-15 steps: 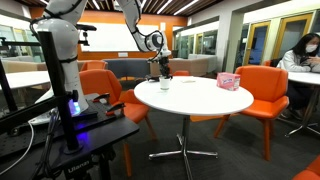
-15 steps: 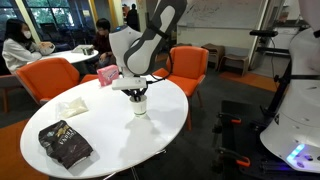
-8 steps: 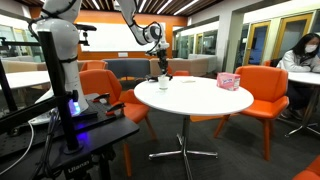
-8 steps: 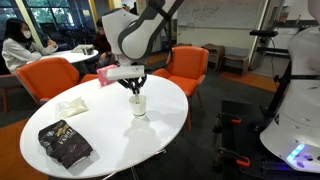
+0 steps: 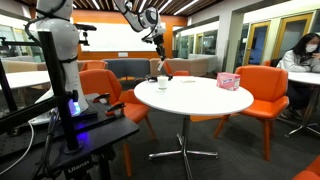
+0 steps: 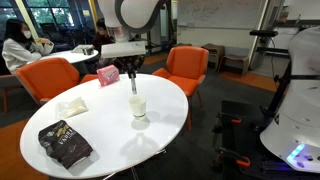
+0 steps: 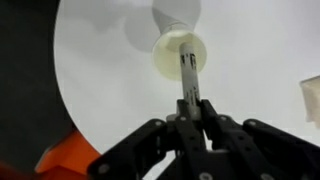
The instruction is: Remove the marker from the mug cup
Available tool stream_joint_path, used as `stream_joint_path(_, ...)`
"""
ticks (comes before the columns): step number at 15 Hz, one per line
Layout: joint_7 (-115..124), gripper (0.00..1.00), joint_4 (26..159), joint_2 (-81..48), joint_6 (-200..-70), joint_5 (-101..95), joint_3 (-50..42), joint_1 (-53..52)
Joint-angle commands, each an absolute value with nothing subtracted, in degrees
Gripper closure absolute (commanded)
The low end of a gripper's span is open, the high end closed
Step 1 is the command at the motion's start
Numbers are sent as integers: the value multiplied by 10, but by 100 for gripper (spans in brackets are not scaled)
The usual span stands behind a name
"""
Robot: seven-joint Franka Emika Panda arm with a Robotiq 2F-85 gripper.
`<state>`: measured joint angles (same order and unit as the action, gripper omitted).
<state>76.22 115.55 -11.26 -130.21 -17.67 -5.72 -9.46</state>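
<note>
Pincer [image 6: 133, 70] hangs above the worktop [image 6: 172, 112], closed on the upper end of the marker [image 6: 133, 84]. The marker is held upright, directly over the mug cup [image 6: 138, 108]. Its lower tip is just at or above the cup mouth; cannot tell whether it is fully clear. In the wrist view the pincer [image 7: 190, 108] clamps the marker [image 7: 187, 72] between both fingers, and the marker lines up with the open mouth of the mug cup [image 7: 165, 57]. The mug cup [image 5: 162, 82] stands upright close to one worktop edge. A pink box [image 6: 108, 75] sits near the opposite edge. A dark bag [image 6: 64, 145] lies flat at the edge nearest the camera, well apart from the cup.
</note>
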Motion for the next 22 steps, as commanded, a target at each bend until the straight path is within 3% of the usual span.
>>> stream_joint_path(1, 643, 95, 1173, -116, -1329, -85, -14, -69)
stream_joint_path(10, 313, 95, 1088, -268, -1291, 63, 17, -59)
stream_joint_path(16, 264, 95, 1024, -360, -1274, 64, 12, -74)
stream_joint_path(17, 258, 91, 1020, -368, -1286, 61, 11, -76)
stream_joint_path(21, 234, 95, 1006, -384, -1314, 63, 13, -76)
stream_joint_path(22, 233, 56, 1005, -385, -1318, 60, 11, -79)
